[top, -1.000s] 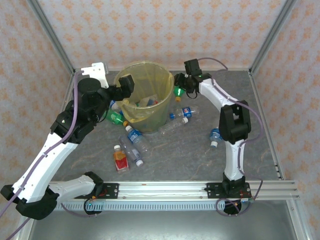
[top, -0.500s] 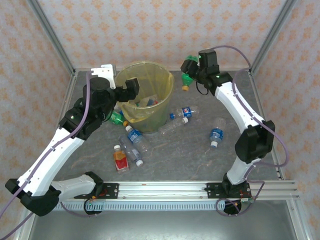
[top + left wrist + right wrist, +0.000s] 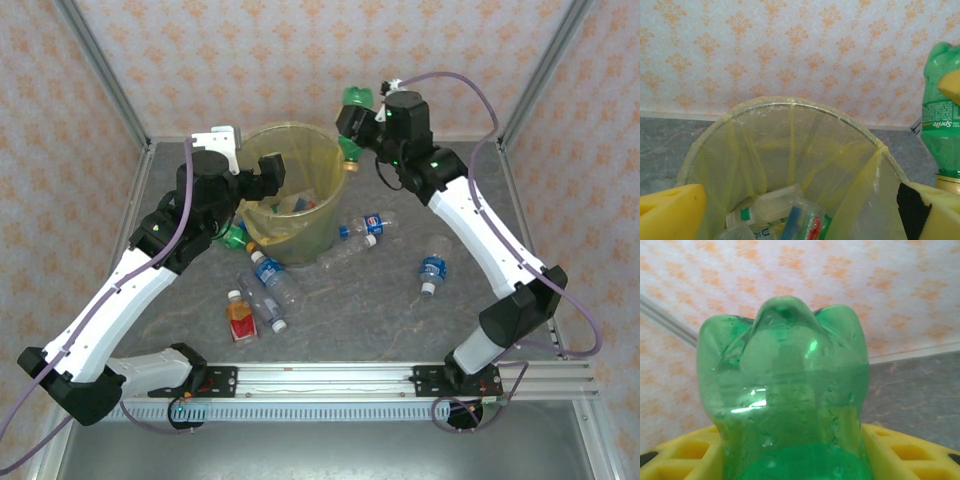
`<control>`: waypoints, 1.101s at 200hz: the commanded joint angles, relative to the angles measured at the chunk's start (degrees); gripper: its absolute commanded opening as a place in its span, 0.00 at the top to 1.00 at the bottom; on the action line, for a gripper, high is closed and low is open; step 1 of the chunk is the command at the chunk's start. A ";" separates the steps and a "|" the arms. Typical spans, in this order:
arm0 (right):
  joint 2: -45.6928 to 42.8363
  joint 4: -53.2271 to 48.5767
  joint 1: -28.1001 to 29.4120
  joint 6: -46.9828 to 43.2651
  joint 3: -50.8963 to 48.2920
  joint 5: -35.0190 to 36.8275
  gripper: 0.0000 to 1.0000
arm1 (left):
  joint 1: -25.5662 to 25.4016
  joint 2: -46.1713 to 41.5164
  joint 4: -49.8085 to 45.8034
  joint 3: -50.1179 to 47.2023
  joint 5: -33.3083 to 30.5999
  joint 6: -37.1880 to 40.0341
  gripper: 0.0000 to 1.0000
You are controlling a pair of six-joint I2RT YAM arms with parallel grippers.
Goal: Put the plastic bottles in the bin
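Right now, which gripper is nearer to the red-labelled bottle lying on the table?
Left. The left gripper hangs open over the bin, beyond the red-labelled bottle. The right gripper, shut on a green Sprite bottle, is raised by the bin's far right rim.

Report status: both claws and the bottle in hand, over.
Right claw shut on green bottle, cap down, beside bin rim. Left claw open at bin's left rim, empty. Loose bottles on table. No obstruction seen.

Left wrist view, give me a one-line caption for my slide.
Open left gripper facing the yellow-lined bin, bottles inside, green Sprite bottle hanging cap-down at right.
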 commanded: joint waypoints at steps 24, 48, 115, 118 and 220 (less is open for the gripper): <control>6.00 1.83 5.38 -2.26 7.20 0.14 0.43 | -0.48 -1.99 1.24 -0.37 -1.09 -0.96 0.01; 8.53 3.53 7.49 -1.26 7.70 -0.08 0.43 | -0.46 -2.67 0.77 -0.65 -1.37 -1.30 0.01; 15.14 1.07 11.19 -1.82 14.19 -1.03 0.42 | -0.36 -4.19 0.01 -0.98 -2.96 -1.05 0.01; 15.26 1.07 11.15 -1.79 14.35 -1.07 0.42 | -0.35 -4.19 -0.02 -0.92 -2.96 -1.09 0.01; 14.28 -0.83 11.67 -2.59 14.40 1.45 0.09 | 0.22 -3.84 0.18 -1.22 -3.72 -1.55 0.01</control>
